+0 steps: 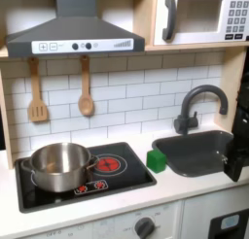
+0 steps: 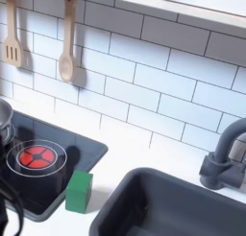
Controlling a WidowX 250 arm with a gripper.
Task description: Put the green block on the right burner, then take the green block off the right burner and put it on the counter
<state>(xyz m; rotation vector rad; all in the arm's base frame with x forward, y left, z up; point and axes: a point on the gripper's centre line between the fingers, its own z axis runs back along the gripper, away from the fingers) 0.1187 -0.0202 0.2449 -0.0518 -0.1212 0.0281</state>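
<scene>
Near to far. The counter (image 1: 190, 191) is bare along its front edge. The green block (image 1: 157, 160) sits on it, not on the stove: just beside the right edge of the black stove panel (image 1: 131, 180), in the strip between the panel and the sink (image 1: 195, 149). In the second exterior view the block (image 2: 79, 190) is off the panel's near right corner; I can't tell whether it touches the panel edge. The right burner (image 1: 107, 165) is bare. It lies to the first exterior view's left of the block and near it. The steel pot (image 1: 60, 163) covers the other burner further left, so watch clearance on that side. I take the dark shape at the first exterior view's right edge, over the sink's far end, to be my claw (image 1: 236, 157). It's cropped and too dark, so I can't tell how the jaws stand. If that's right, the block lies to the first exterior view's left of me, across the whole sink basin, well apart, and the burner sits further along roughly the same line. The block is a cube with no long axis, and its faces look roughly square to the counter's front edge, so any top-down grasp should work. My read: the burner placement is not done in this state. Next I need to travel left over the sink, descend on the block, then make a short hop left. Behind, the faucet (image 1: 199, 99) stands at the sink's back edge and could snag my reach. A spatula (image 1: 37, 105) and a wooden spoon (image 1: 86, 99) hang on the tile wall. The hood (image 1: 73, 34) and microwave (image 1: 199, 17) are above.
</scene>
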